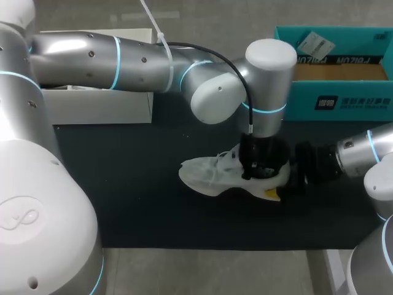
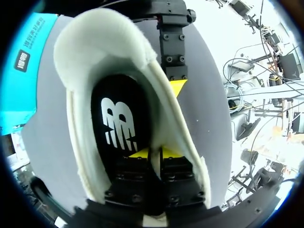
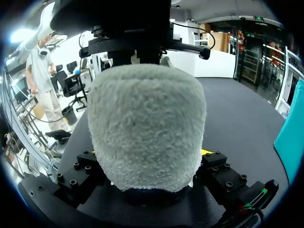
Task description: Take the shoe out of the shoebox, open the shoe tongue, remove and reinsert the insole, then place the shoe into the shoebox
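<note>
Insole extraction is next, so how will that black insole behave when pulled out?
The black insole hugs the curved floor of the shoe, so it is probably thin and floppy once lifted. It fits snugly against the white walls, so it may drag coming out.

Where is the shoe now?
Head view: the shoe lies on the mat right of centre, out of the shoebox behind it, the left gripper in its opening and the right gripper at its heel.
</note>
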{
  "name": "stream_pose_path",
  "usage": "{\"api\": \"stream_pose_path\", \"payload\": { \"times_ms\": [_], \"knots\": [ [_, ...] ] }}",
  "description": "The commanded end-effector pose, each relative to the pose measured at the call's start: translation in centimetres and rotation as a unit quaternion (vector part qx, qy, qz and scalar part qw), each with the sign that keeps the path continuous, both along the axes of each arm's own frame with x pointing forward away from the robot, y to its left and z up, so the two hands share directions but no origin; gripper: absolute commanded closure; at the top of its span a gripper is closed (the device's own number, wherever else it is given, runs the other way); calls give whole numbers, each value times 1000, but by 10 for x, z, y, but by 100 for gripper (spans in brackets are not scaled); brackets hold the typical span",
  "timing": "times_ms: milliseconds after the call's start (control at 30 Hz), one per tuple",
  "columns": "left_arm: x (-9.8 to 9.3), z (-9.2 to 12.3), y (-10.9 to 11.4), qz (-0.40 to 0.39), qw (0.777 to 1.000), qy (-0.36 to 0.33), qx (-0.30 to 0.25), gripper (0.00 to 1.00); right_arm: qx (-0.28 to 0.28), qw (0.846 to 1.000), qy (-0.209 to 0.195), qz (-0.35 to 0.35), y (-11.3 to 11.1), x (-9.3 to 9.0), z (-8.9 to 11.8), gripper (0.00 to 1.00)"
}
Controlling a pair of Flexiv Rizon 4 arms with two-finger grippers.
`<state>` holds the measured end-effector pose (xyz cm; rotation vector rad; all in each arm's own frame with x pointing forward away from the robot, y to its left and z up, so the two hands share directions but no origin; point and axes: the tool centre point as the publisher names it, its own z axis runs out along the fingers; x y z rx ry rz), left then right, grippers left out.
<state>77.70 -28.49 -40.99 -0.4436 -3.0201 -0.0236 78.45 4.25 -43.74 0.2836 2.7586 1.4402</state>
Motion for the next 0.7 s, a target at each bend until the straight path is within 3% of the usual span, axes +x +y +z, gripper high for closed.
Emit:
{"api": "stream_pose_path", "payload": {
  "times_ms": [33, 233, 467, 533, 700],
  "knots": [
    [-6, 15, 4, 4, 1000, -19, -8, 93, -2, 1000, 1, -1, 3, 1, -6, 100],
    [-5, 17, 2, 10, 1000, -18, -15, 80, -2, 1000, 1, -1, 3, 1, -6, 100],
    [0, -2, -2, 12, 999, -40, -9, 70, -2, 1000, 1, -1, 3, 1, -6, 100],
    [0, -6, -3, 4, 999, -46, -7, 87, -2, 1000, 1, -1, 3, 1, -6, 100],
    [0, -10, -5, 3, 998, -58, -12, 79, -2, 1000, 1, -1, 3, 1, -6, 100]
  ]
}}
